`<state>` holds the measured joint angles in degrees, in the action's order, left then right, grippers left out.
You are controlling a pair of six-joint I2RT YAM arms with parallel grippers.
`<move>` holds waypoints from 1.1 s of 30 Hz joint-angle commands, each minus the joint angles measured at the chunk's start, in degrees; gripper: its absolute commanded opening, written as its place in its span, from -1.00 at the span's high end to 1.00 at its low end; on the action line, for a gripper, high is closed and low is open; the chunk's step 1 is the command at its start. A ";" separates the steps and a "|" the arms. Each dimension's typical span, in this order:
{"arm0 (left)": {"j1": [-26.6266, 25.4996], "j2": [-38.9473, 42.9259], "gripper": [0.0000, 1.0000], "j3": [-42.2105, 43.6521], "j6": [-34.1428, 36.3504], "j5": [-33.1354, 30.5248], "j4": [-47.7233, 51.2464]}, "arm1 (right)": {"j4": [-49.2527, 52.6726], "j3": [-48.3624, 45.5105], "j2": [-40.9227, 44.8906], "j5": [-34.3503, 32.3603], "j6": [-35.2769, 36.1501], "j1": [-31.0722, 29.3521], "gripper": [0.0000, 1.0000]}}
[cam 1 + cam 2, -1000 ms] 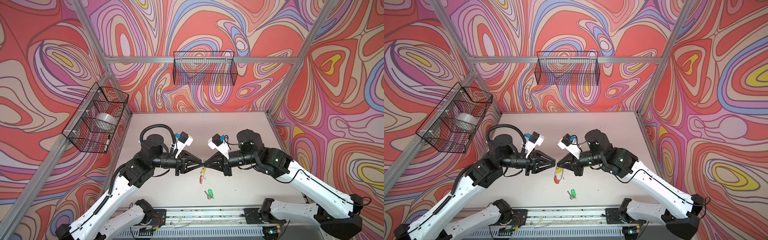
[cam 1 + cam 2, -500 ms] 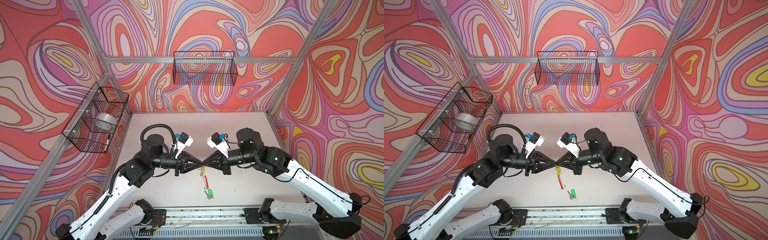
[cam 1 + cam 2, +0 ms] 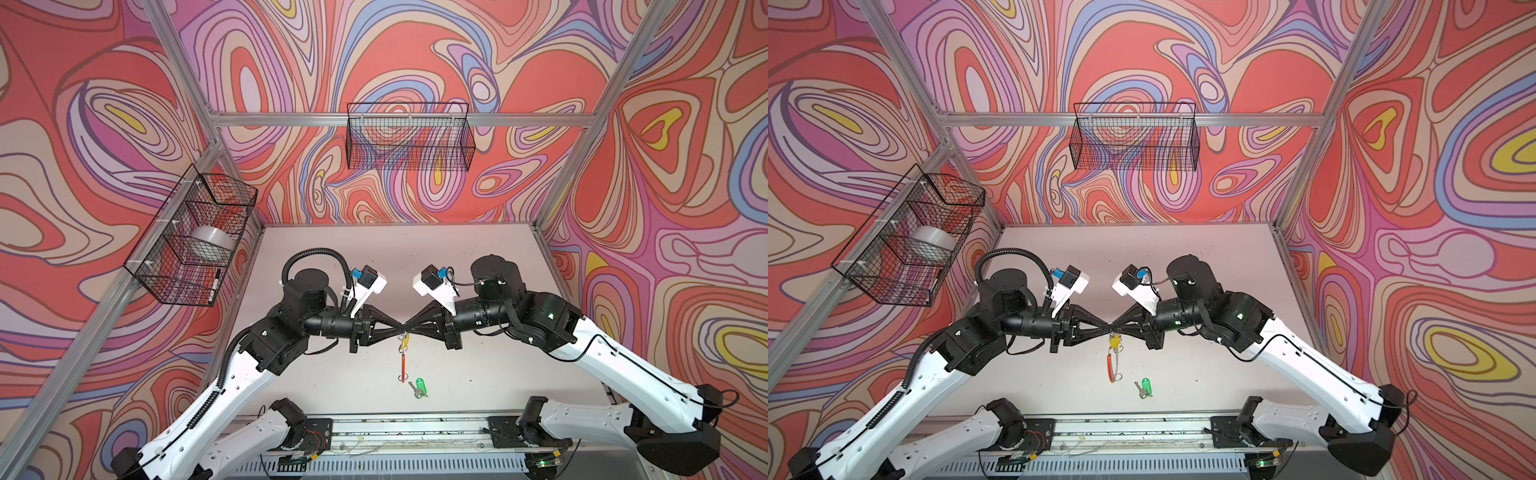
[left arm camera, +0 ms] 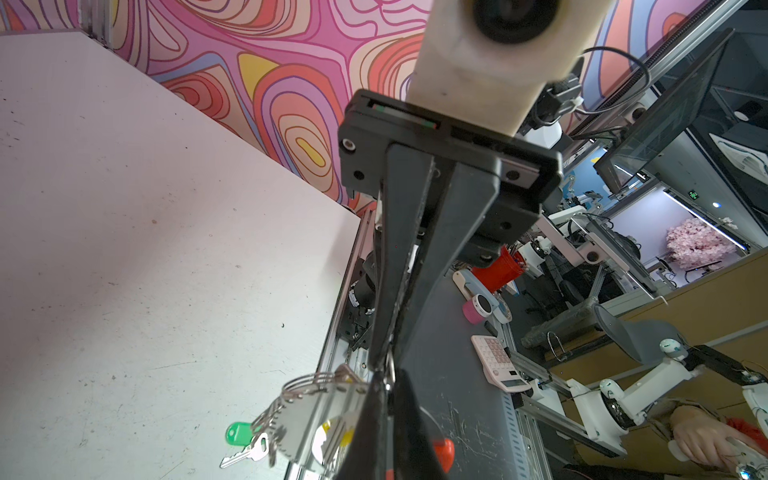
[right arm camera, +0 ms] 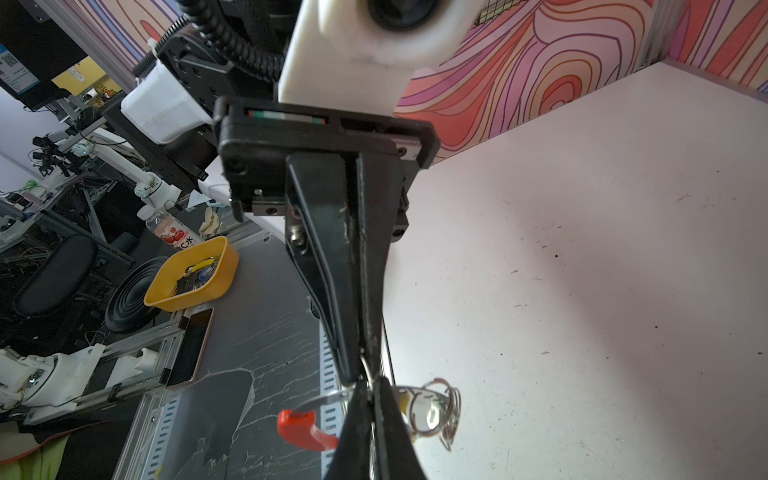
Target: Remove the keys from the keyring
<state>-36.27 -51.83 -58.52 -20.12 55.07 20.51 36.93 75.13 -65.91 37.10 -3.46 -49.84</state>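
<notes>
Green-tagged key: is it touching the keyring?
Apart. In a top view the green-tagged key lies on the table, a bare strip showing between it and the hanging keyring.

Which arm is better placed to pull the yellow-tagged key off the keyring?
Probably right: left pincer and right pincer both hold up the keyring, but the yellow-tagged key hangs slightly on the right's side.
</notes>
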 commanded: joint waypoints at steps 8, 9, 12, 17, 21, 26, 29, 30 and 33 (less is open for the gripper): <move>-0.03 4.98 1.00 2.75 -3.08 -3.35 -11.05 | -6.17 -0.14 -0.11 -1.27 -2.31 0.01 0.95; -0.03 5.69 1.00 3.57 -3.55 -4.31 -12.38 | -7.55 -0.59 0.35 -2.27 -3.03 -0.03 0.76; -0.02 8.05 1.00 5.63 -5.12 -7.53 -16.95 | -11.68 -1.51 1.54 -2.85 -4.90 0.00 0.36; -0.03 11.40 1.00 8.43 -6.52 -12.97 -22.75 | -18.60 -3.91 4.37 -5.45 -7.78 -0.08 0.05; -0.03 13.21 1.00 10.95 -8.56 -16.09 -28.50 | -25.28 -6.88 5.87 -6.30 -10.93 -0.14 -0.01; -0.03 13.94 1.00 13.42 -11.19 -16.56 -35.05 | -33.23 -10.24 6.44 -5.38 -14.18 -0.25 -0.01; -0.03 13.80 1.00 14.25 -12.70 -16.30 -37.64 | -36.76 -11.06 6.33 -4.64 -15.33 -0.18 0.00; -0.02 13.99 1.00 14.54 -12.96 -16.25 -38.26 | -37.61 -11.21 6.08 -4.33 -15.76 -0.21 0.01; -0.07 14.18 1.00 14.66 -13.02 -16.46 -38.01 | -40.40 -11.44 4.98 -3.40 -17.16 -0.34 0.03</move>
<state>-36.29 -38.33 -44.03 -31.59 38.94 -12.78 2.24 64.16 -60.45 32.60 -18.37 -49.93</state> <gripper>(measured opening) 0.048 0.492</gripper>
